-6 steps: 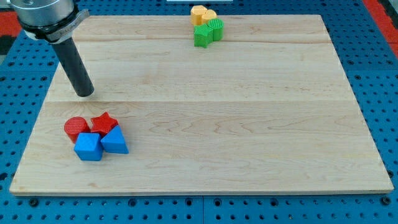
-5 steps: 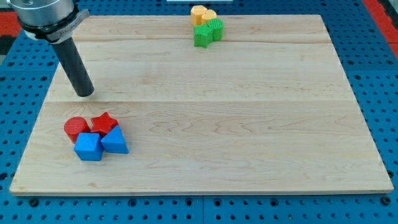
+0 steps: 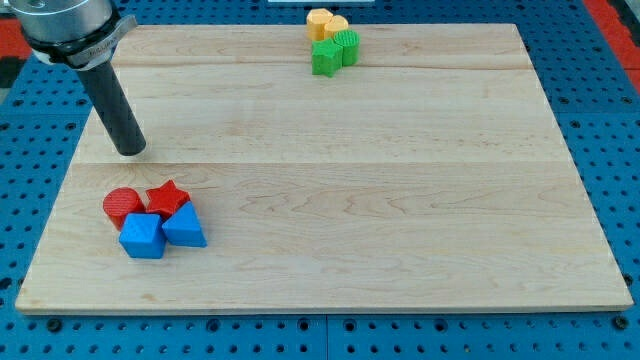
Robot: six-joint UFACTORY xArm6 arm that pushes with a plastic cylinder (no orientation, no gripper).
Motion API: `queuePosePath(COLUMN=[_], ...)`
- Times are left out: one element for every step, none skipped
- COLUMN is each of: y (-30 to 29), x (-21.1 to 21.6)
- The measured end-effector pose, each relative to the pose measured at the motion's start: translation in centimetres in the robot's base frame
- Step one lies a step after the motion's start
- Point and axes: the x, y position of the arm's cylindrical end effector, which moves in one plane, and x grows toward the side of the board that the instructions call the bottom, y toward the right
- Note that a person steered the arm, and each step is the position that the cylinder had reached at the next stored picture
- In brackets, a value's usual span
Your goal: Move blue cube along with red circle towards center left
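Observation:
The blue cube (image 3: 142, 236) sits near the view's bottom left of the wooden board (image 3: 330, 180). The red circle (image 3: 122, 206) touches it just above and to the left. A red star (image 3: 168, 198) and a second blue block (image 3: 185, 227) press against them on the right, forming one cluster. My tip (image 3: 131, 151) rests on the board above the cluster, apart from the red circle and a little to the right of it. The rod leans up toward the view's top left.
Two orange blocks (image 3: 326, 23) and two green blocks (image 3: 334, 51) sit together at the view's top centre. The board lies on a blue pegboard table (image 3: 600, 90).
My tip has shifted slightly to the view's left. The blocks have not moved.

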Motion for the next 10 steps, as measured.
queuePosePath(y=[0.0,0.0,0.0,-0.5,-3.6,-4.1,-2.0,0.4,2.9,5.8], x=[2.0,3.1,4.4,4.2,6.3,10.9,14.6,17.1,17.6,15.5])
